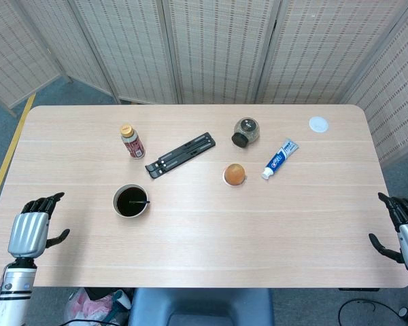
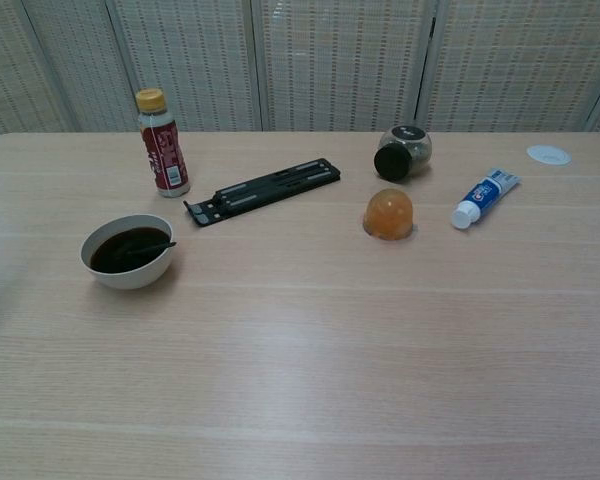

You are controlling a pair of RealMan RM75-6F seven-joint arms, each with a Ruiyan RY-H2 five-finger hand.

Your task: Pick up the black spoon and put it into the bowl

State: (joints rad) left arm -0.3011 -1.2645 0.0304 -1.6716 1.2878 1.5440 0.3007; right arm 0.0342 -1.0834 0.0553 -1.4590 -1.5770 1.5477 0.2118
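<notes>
Bottle (image 1: 131,141) and black rack (image 1: 180,155) sit beyond bowl (image 1: 115,206) (spoon (image 1: 140,202) inside); both hands spread, empty.

Pale wood-grain table, mostly plastic and glass things on it

The table (image 1: 258,231) looks like light laminate with fine straight grain and a soft sheen. At centre left the bowl (image 2: 127,268) is smooth, glossy white outside and dark within, the black spoon (image 2: 152,246) matt. The bottle (image 2: 163,142) at upper left seems clear plastic with a paper-like label; the black stand (image 1: 181,155) is matt. The orange dome (image 2: 389,214) is translucent, the jar (image 1: 246,130) glassy, the tube (image 2: 484,198) shiny. Both the left hand (image 1: 30,233) and the right hand (image 1: 401,225) have grey metallic backs.
</notes>
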